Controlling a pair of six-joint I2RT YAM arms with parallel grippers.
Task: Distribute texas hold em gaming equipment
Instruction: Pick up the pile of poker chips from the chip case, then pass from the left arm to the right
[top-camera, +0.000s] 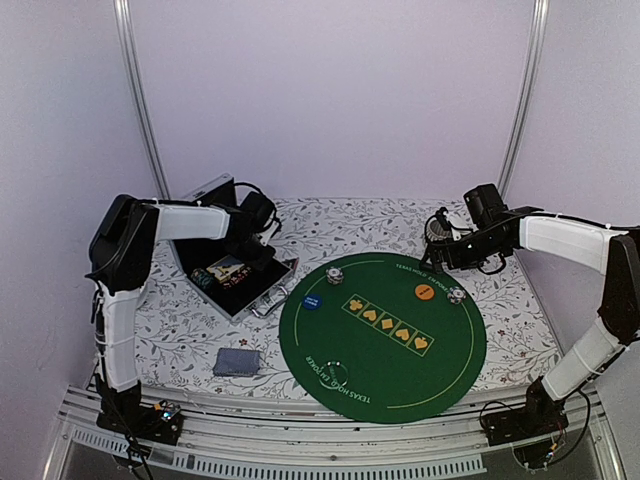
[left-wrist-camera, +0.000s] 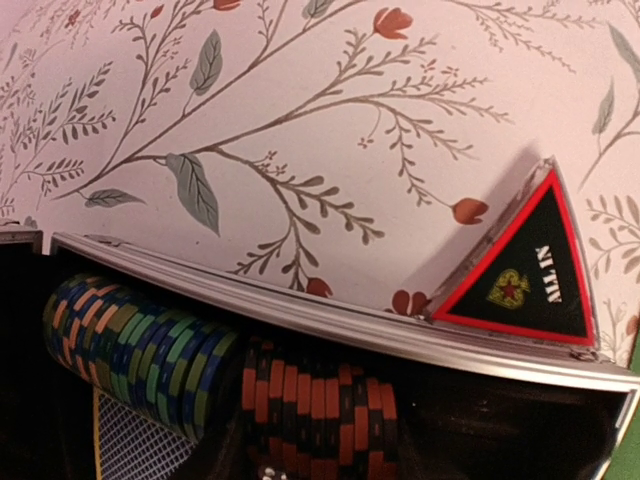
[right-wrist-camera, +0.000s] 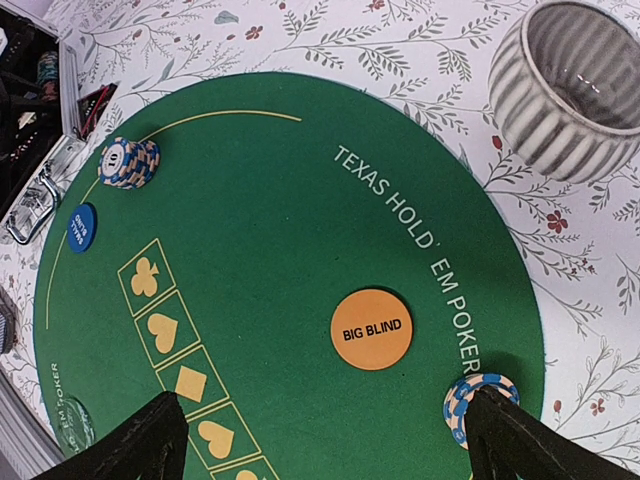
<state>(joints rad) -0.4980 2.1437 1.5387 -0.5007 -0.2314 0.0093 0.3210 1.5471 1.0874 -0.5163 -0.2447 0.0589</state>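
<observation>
1. The small black red-edged triangle plaque (left-wrist-camera: 520, 270) is lying on the flowered table (left-wrist-camera: 300, 120), just beside the aluminium case's rim (left-wrist-camera: 300, 318). It is looking light, thin and stiff, so pinching across its edges should suit.
2. It is showing "ALL IN"; the orange disc (right-wrist-camera: 372, 329) is showing "BIG BLIND".
3. The right fingers (right-wrist-camera: 140, 440) are standing spread and empty; whether the left fingers (top-camera: 265, 243) are spread or closed I cannot tell.

Overview, right wrist: shared orange disc (top-camera: 424, 291)

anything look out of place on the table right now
Nothing spilled or damaged. The black red-edged triangle lies on the floral cloth beside the case rim, and the card deck sits on the cloth too, both off the green mat.
</observation>
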